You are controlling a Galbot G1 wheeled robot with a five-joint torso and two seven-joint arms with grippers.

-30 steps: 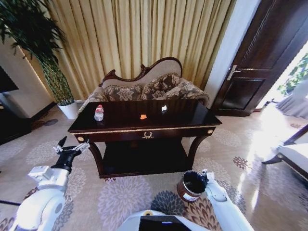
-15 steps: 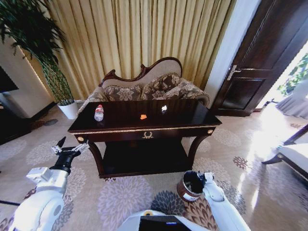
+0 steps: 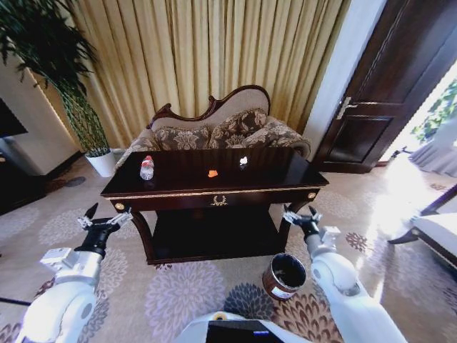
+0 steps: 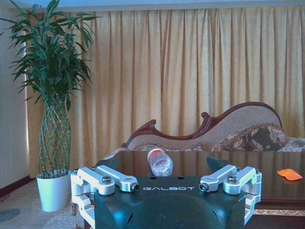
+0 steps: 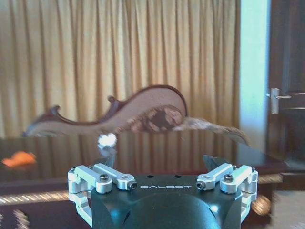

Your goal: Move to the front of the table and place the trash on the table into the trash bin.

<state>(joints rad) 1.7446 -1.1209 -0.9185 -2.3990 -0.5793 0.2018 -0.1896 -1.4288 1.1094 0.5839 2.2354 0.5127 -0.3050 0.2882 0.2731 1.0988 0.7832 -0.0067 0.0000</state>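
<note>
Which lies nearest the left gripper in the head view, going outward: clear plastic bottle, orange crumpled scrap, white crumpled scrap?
From the left gripper:
1. Clear plastic bottle with red cap, at the table's left end.
2. Orange crumpled scrap, mid-table.
3. White crumpled scrap, right of centre, toward the sofa.

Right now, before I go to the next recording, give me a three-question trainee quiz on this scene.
1. How many pieces of trash lie on the table?
2. True or false: the bottle is in the bin.
3. Which is nearer the bin: A, the left hand, or B, the right hand?

Key: 1. Three: the bottle, an orange scrap and a white scrap. 2. False; it lies on the table. 3. B.
</note>
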